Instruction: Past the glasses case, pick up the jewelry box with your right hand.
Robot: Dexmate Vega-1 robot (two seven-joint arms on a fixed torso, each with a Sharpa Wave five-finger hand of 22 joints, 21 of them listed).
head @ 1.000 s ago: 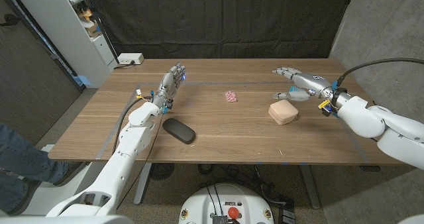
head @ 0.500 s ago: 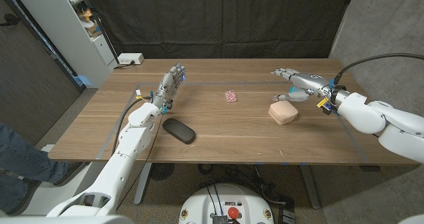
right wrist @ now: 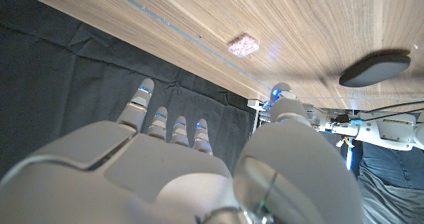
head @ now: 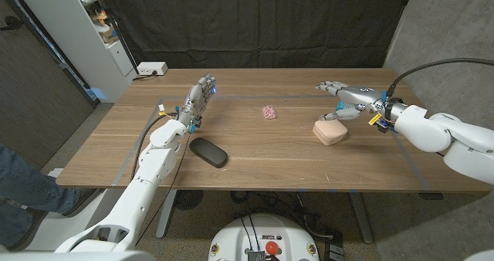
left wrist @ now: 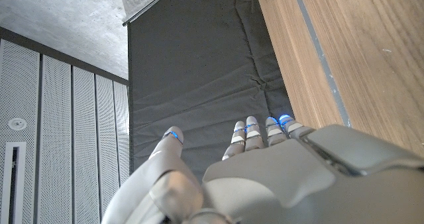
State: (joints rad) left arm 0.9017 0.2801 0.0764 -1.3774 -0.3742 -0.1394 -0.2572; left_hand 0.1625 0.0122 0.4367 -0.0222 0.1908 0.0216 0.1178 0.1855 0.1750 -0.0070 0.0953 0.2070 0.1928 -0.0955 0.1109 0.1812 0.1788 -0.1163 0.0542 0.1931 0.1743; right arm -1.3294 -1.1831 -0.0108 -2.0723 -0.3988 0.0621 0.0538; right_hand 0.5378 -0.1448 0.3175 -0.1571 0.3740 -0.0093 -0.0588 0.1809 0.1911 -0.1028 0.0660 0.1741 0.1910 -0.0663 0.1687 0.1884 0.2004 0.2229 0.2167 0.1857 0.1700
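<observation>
A: Looking at the right hand (head: pixel 345 100), I see it has sunk a little and turned slightly over the last second, and the forearm has pulled in with it. Fingers are spread, nothing in them.

B: And the box (head: pixel 329 130)?

A: It sits where it was, on the table (head: pixel 270 157) just in front of that hand, on the robot's right side. No contact yet that I can see; the thumb hangs close above its far edge. The case (head: pixel 208 152) lies well apart, over by the left arm.

B: So the task wording, "past the case"?

A: From the left side, yes, the box lies beyond it. There is also a small pink thing (head: pixel 268 112) between them, nearer the back; the right wrist view shows it (right wrist: pixel 244 44) on the wood with the case (right wrist: pixel 373 69) further off.

B: What does the shift mean?

A: My guess is the hand is lining up over the box, not closing yet. It seems to need to come down and wrap the box from above.

B: Left hand (head: pixel 197 100)?

A: Unmoved, standing on its edge, fingers straight and together-ish, holding nothing.
</observation>
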